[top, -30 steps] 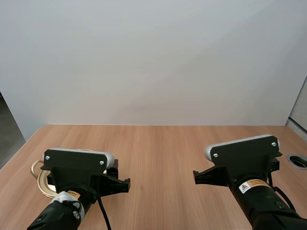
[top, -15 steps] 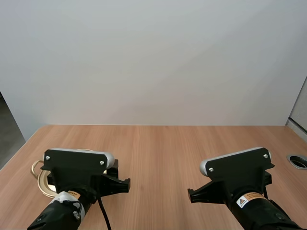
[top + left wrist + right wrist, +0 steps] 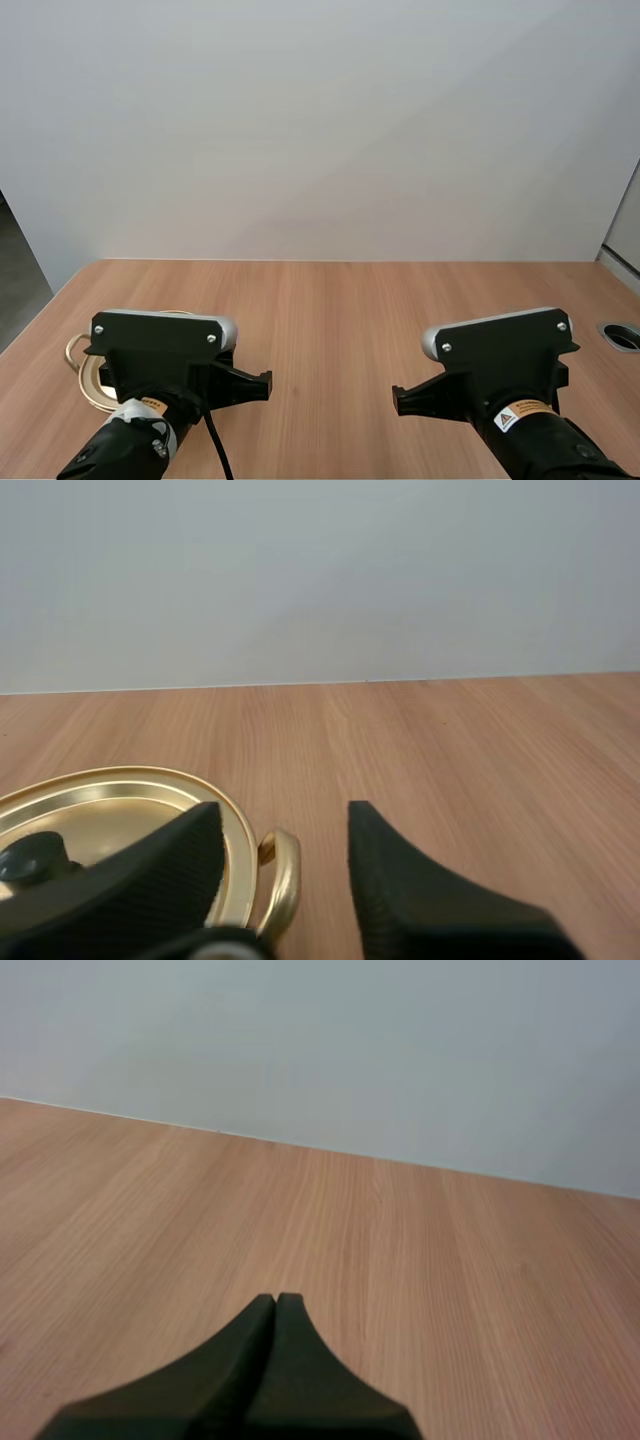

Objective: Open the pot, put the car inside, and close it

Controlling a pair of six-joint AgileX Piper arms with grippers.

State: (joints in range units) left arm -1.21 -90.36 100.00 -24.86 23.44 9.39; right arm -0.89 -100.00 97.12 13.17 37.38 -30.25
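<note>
Your left hand (image 3: 285, 880) hangs open just beside the gold pot (image 3: 120, 815), whose lid (image 3: 100, 820) is on; your right hand (image 3: 275, 1310) is closed on nothing over the bare tabletop (image 3: 400, 1260).

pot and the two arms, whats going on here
Two robot arms hang over a wooden table. The left gripper is open, its fingers apart just above the gold pot, whose lid is on with its black knob beside one finger. The right gripper is shut on nothing, over bare wood. No car is in sight, so this fits either a pot waiting to be opened or one closed again.
</note>
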